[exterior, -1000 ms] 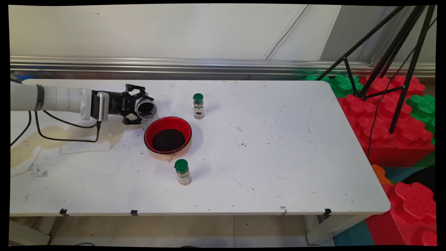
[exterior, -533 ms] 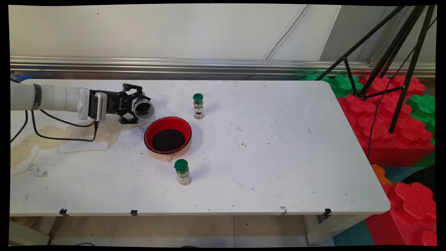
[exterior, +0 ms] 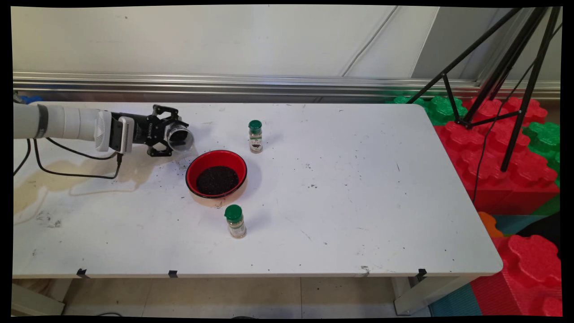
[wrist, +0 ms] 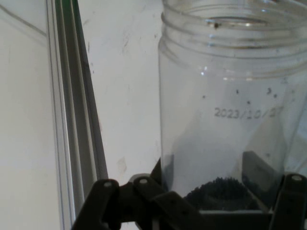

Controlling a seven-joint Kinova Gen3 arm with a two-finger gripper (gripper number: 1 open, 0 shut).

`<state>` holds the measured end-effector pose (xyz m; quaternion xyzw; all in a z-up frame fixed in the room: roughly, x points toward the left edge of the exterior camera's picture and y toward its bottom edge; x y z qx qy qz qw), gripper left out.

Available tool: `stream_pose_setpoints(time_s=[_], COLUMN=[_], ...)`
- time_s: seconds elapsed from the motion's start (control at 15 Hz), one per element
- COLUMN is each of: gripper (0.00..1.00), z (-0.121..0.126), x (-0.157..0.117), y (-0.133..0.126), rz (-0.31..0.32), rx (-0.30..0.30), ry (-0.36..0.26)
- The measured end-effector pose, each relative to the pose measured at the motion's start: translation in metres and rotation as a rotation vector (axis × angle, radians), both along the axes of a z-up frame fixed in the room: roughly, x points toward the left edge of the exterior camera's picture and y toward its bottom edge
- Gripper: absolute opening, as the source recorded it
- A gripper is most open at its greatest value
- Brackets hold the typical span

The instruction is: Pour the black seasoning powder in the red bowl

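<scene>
My gripper (exterior: 172,138) is shut on a clear plastic jar (exterior: 180,138), held tipped on its side with the open mouth facing right, just up and left of a red bowl (exterior: 216,174). The bowl holds dark grains. In the hand view the clear jar (wrist: 230,110) fills the right side, threaded mouth at the top, with a small heap of dark grains left at its base between the gripper (wrist: 216,201) fingers. The jar hangs above the table, apart from the bowl's rim.
Two green-capped spice jars stand upright: one (exterior: 255,136) behind the bowl, one (exterior: 235,221) in front of it. Scattered dark grains and a brownish stain (exterior: 67,179) mark the table's left part. A black tripod (exterior: 506,76) and red and green foam blocks (exterior: 502,152) lie off the right edge.
The gripper with the jar has drawn back to the left and slightly up, away from the bowl. Bowl and spice jars have not moved.
</scene>
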<state>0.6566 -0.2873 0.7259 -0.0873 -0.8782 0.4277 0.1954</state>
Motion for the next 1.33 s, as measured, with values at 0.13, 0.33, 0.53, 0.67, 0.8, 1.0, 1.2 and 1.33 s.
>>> stream_pose_setpoints(time_s=[0.13,0.33,0.53,0.67,0.8,1.0,1.2,1.33], gripper=[0.00,0.00,0.00,0.00,0.00,0.00,0.00,0.00], z=[0.004,0.010,0.015,0.018,0.020,0.022,0.024,0.024], x=[0.002,0.004,0.005,0.006,0.007,0.008,0.008,0.007], y=[-0.001,-0.004,-0.008,-0.011,-0.014,-0.018,-0.017,-0.015], rz=[0.008,0.014,0.012,0.007,0.002,0.000,-0.009,-0.023], rx=[-0.001,-0.008,-0.015,-0.021,-0.027,-0.031,-0.027,-0.022], ry=[-0.012,-0.036,-0.058,-0.076,-0.094,-0.115,-0.133,-0.147])
